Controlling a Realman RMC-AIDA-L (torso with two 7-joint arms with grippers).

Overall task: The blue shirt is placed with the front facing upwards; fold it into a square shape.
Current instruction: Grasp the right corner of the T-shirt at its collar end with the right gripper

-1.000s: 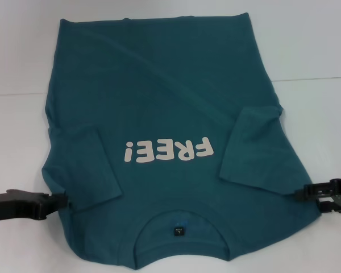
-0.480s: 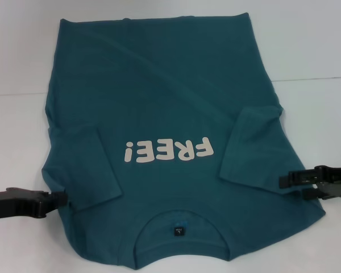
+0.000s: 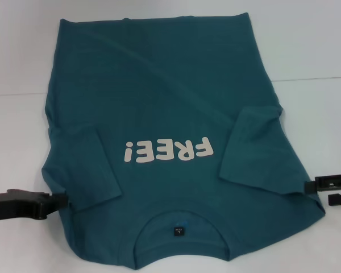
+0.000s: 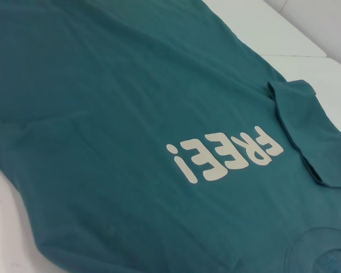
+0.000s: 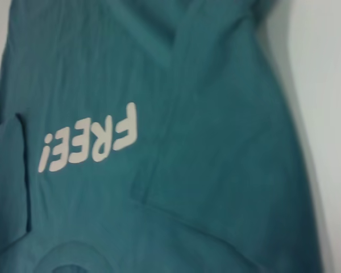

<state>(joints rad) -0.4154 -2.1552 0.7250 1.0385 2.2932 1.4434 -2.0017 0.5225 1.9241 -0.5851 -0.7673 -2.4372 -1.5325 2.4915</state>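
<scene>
White counter fills the head view, a faint seam line crossing it about halfway back on both sides of the garment; nothing else lies on it besides the shirt and the two arms.

Nearest the robot, the round neckline with its small dark label sits at the front edge of the view. At the near left corner the black left end effector lies low on the counter, its tip touching the shirt's edge just beside the folded left sleeve; whether its fingers are released or clenched cannot be told. At the near right, the black right end effector shows two prongs held apart, released, just beside the shirt's right edge at shoulder height and gripping nothing.

Bare counter is open to the left, right and beyond the hem, with the widest strip on the right.

The large dark teal-blue cotton short-sleeved T-shirt lies flat, front up, in the middle of the counter, collar toward the robot and hem at the far side. Both sleeves are folded inward onto the chest, the left one and the right one flanking the white "FREE!" lettering, which reads upside down from the head. Soft diagonal creases run across the far body toward the hem, and the sides taper slightly inward.
</scene>
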